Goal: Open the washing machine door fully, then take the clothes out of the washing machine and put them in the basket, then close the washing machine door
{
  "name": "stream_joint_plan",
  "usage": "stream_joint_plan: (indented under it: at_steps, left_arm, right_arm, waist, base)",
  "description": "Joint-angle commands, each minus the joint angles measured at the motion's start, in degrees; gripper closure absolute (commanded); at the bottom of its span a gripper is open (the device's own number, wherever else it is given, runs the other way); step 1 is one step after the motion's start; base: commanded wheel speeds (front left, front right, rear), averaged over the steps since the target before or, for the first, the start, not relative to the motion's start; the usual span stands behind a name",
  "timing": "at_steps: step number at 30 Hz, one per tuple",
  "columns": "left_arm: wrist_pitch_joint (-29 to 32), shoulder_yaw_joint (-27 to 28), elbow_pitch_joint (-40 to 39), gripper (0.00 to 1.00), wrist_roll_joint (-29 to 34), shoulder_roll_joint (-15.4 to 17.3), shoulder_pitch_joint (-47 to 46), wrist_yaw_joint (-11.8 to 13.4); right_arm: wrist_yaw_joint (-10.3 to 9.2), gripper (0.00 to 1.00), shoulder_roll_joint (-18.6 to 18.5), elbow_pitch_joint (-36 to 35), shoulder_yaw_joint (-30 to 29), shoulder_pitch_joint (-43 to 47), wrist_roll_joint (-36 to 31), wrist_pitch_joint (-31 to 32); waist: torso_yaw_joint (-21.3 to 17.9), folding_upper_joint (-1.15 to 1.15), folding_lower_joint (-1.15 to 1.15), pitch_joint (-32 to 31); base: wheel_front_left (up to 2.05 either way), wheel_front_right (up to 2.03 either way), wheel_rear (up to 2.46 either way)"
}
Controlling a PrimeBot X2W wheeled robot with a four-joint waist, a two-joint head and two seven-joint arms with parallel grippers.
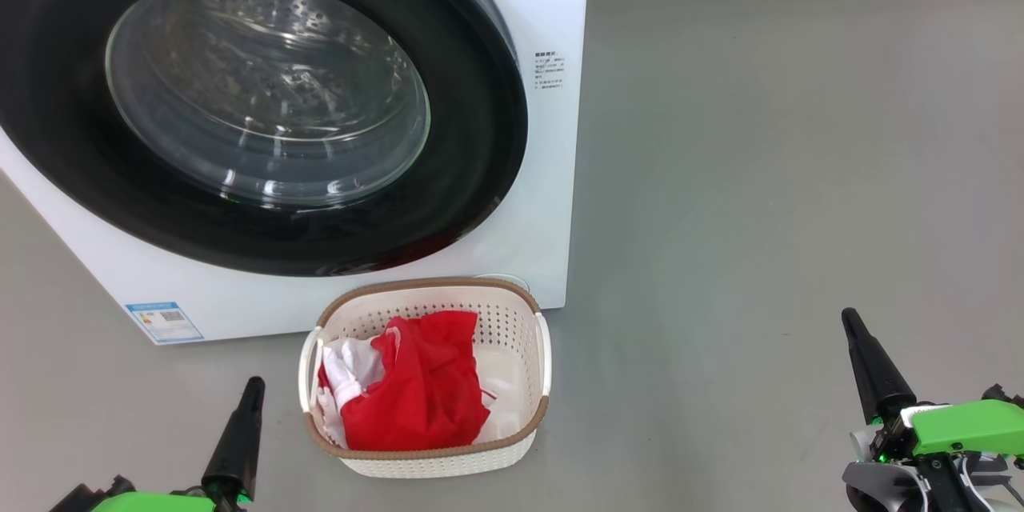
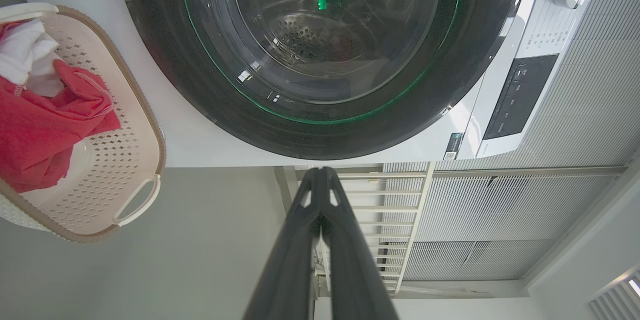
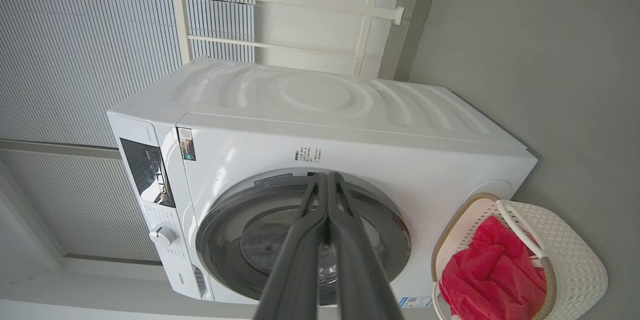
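The washing machine door (image 1: 256,104) at ten o'clock sits flush on the washing machine (image 1: 552,176), so closing seems done; the clothes (image 1: 424,388) lie in the basket (image 1: 424,286) at six; left gripper (image 1: 253,388) at seven and right gripper (image 1: 852,324) at four rest pinched together, empty, clear.

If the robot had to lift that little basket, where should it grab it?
Probably by its white loop handles: left gripper to the left handle, right gripper to the right handle, each from its own side. They stand off the basket's brown rim, leaving finger gaps.
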Motion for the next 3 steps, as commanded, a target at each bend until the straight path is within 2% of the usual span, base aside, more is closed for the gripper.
stream_joint_plan:
  at_steps: [1, 3]
  left_arm:
    - [0.2, 2.1, -1.2, 1.0, 0.7, 0.5, -2.4, -0.4]
    - [0.2, 2.1, -1.2, 1.0, 0.8, 0.5, -2.4, -0.4]
  right_arm:
    - [0.02, 1.0, -0.4, -1.6, 0.8, -2.4, -0.4, 0.2]
    - [0.02, 1.0, -0.4, -1.6, 0.8, -2.4, -0.4, 0.2]
  waist:
    - [0.0, 0.0, 0.0, 0.0]
    - [0.0, 0.0, 0.0, 0.0]
  base:
    - [0.0, 0.0, 0.0]
    - [0.0, 0.0, 0.0]
